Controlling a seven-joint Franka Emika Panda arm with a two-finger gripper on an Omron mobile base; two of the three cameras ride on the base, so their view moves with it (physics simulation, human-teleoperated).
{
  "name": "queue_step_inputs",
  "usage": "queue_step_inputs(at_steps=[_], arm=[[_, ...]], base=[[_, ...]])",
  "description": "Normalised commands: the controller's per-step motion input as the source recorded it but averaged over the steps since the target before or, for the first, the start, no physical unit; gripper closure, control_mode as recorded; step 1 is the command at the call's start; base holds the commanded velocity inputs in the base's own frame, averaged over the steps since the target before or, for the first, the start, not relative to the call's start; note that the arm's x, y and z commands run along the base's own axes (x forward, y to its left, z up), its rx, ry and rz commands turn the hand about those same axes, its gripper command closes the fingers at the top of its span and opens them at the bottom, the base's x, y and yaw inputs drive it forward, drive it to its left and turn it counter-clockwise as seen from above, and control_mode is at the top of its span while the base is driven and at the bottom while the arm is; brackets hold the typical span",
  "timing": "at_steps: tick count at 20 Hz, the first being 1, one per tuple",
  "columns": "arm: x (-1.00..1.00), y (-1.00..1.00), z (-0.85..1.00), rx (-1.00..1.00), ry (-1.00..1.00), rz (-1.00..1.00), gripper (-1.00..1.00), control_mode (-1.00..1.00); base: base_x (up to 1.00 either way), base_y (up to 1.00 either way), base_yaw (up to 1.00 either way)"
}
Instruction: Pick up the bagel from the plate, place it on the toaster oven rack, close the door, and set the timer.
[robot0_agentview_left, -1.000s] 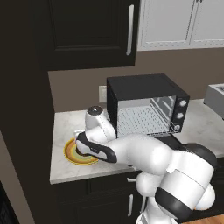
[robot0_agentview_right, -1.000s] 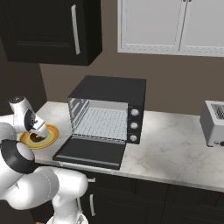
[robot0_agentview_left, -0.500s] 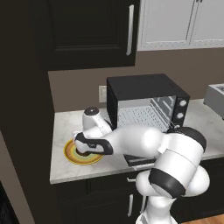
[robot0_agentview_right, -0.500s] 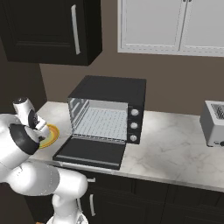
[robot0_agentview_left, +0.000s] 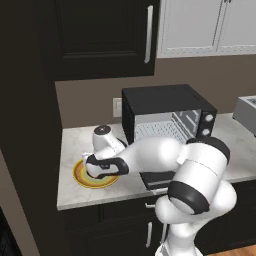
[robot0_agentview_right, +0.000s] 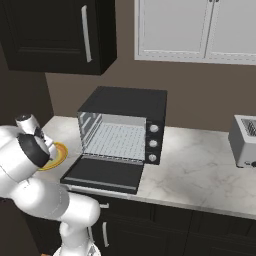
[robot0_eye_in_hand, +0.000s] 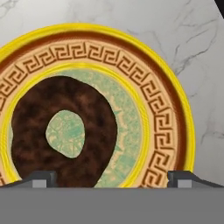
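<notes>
The marble table (robot0_agentview_right: 200, 170) is carrying the black toaster oven (robot0_agentview_right: 125, 125), whose door (robot0_agentview_right: 102, 175) is lying open and flat in front of it, with the toaster oven rack (robot0_agentview_right: 117, 140) sitting inside the cavity. The plate (robot0_eye_in_hand: 175, 118) is resting on the table well left of the oven. The bagel (robot0_eye_in_hand: 65, 131) is lying on the plate's green centre. The claw (robot0_eye_in_hand: 111, 179) is hanging just above it, fingers spread wide, one fingertip over the bagel's edge and the other over the plate's rim.
</notes>
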Motion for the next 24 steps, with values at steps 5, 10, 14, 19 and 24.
queue_step_inputs(at_steps=[5,10,14,19,24], arm=[[0.15,0.00,-0.08,0.00,0.00,0.00,-1.00,-1.00],[0.17,0.00,-0.11,0.00,0.00,0.00,-1.00,-1.00],[0.14,0.03,-0.15,0.00,0.00,0.00,-1.00,-1.00],[0.15,0.06,-0.12,0.00,0.00,0.00,-1.00,-1.00],[0.15,0.09,-0.13,0.00,0.01,-0.01,-1.00,-1.00]], base=[[0.00,0.00,0.00],[0.00,0.00,0.00],[0.00,0.00,0.00],[0.00,0.00,0.00],[0.00,0.00,0.00]])
